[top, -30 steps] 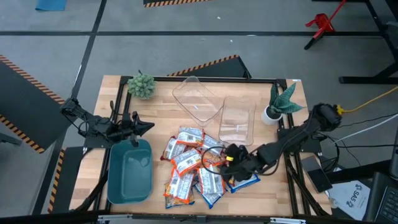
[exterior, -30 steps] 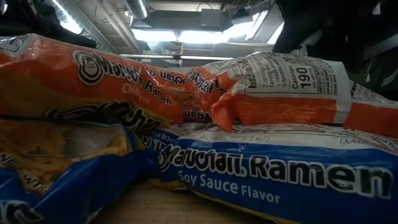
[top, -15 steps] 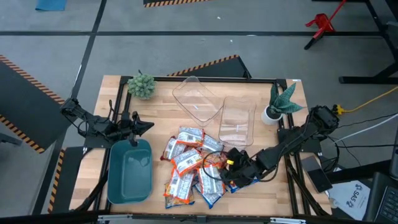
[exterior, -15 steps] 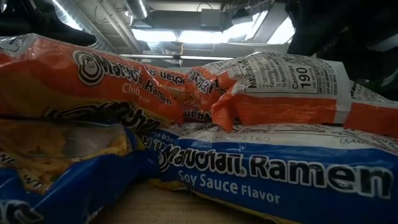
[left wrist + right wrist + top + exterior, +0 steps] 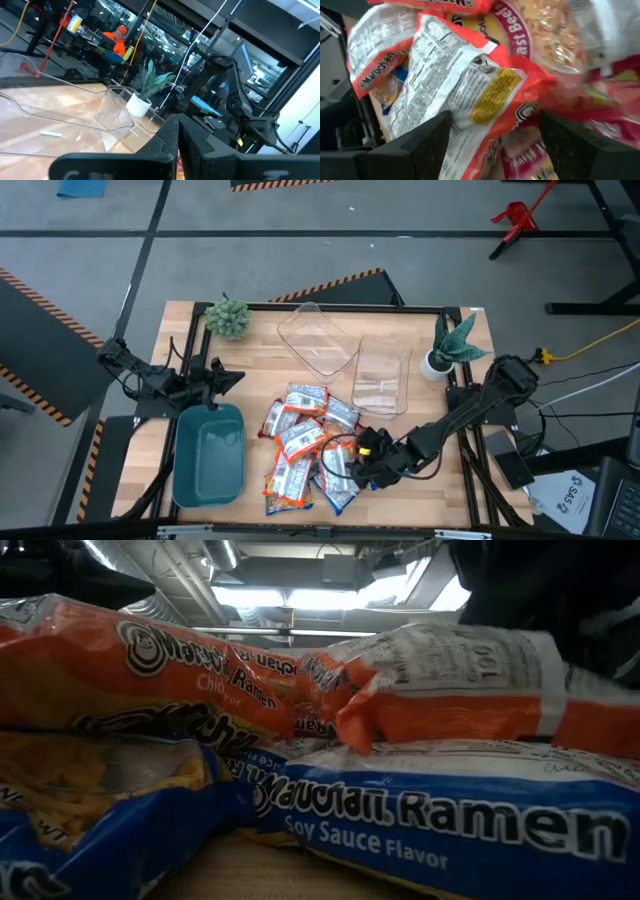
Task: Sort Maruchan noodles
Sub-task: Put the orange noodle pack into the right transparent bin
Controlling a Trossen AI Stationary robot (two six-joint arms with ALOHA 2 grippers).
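While the left gripper (image 5: 237,376) is idling clenched, the right gripper (image 5: 352,463) is straddling, released, a light, crinkly, slippery packet (image 5: 465,85); pinch its edge.

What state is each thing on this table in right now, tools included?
Noodle packets: unsorted, heaped overlapping at the table's front middle.
Right tool: open, down in the heap, fingers either side of an orange packet.
Left tool: shut, holding nothing, above the teal bin.
Teal bin: empty.
Two clear bins: empty; one tilted on the other's edge.
Two small plants: upright.
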